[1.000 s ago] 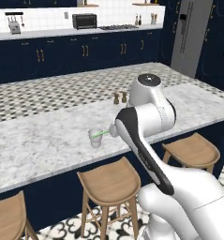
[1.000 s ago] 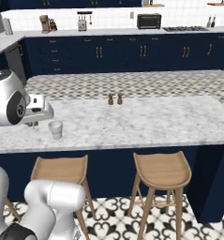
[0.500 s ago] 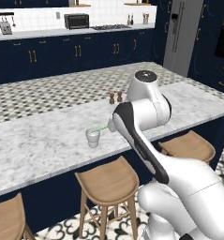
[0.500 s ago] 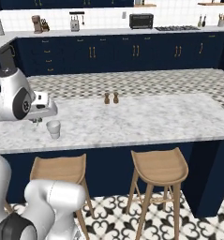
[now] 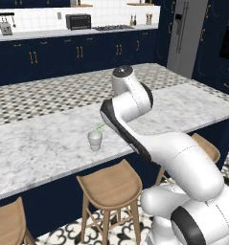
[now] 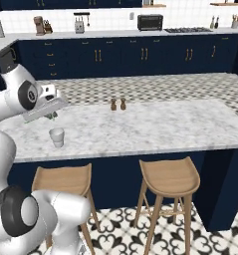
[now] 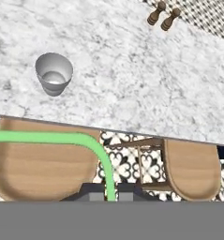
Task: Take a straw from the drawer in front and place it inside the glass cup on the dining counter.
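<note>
My gripper [image 7: 110, 192] is shut on the light-green straw [image 7: 48, 138], which runs up from between the fingertips and bends off to the left in the hand view. The glass cup [image 7: 54, 73] stands upright and empty on the dining counter [image 7: 132, 70], near its front edge. In the right base view the gripper [image 6: 53, 115] hangs just above and behind the cup [image 6: 56, 137]. In the left base view my forearm hides the hand, and a bit of the straw [image 5: 99, 128] pokes out just above the cup [image 5: 95, 140]. The drawer is out of view.
Two small brown shakers [image 6: 117, 104] stand mid-counter, well right of the cup. Wooden stools [image 6: 170, 178] line the counter's near side. Navy cabinets and a toaster oven [image 6: 150, 22] run along the back wall.
The whole picture has shifted a little, so the base has moved. The arm's upper joints have swung across while the gripper stays shut on the straw above the cup.
</note>
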